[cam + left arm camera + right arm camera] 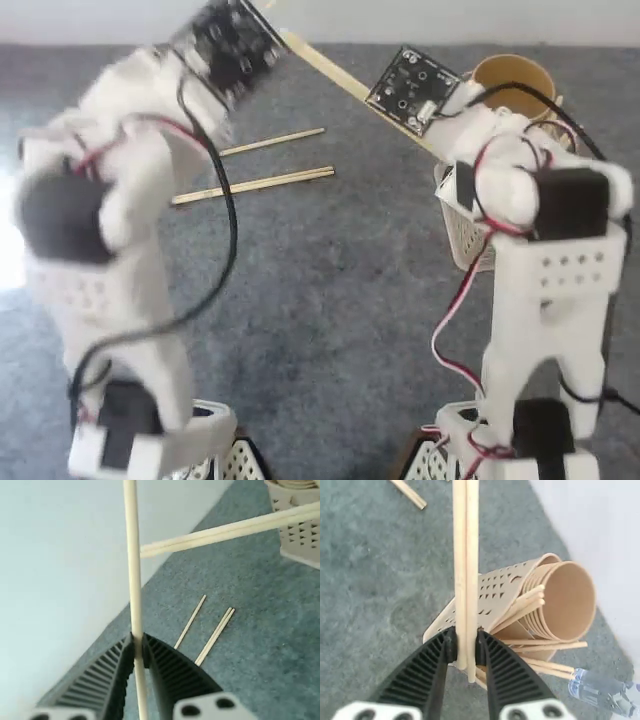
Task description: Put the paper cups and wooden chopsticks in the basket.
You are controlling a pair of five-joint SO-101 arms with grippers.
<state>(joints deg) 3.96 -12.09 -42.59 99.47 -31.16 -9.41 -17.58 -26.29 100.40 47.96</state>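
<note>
Right fingers [427, 672] clenched chopstick pair [465, 555] near basket [492, 587], counter's far right corner; paper cups [572, 597] inside. Step judged to require: lower pair tip-first beside cups, release once seated. Left fingers [172, 672] gripped single chopstick [131, 555]; loose chopsticks [215, 635] lay near far edge.

The left arm [110, 250] and right arm [545, 260] are white printed shells with black servo blocks at the joints. Black, red and white cables loop along them. Each wrist carries a bare black circuit board [412, 90], and the left tool [139, 645] and right tool [465, 647] have black ribbed fingers [427, 675] on white mounts with dark screw holes.
</note>
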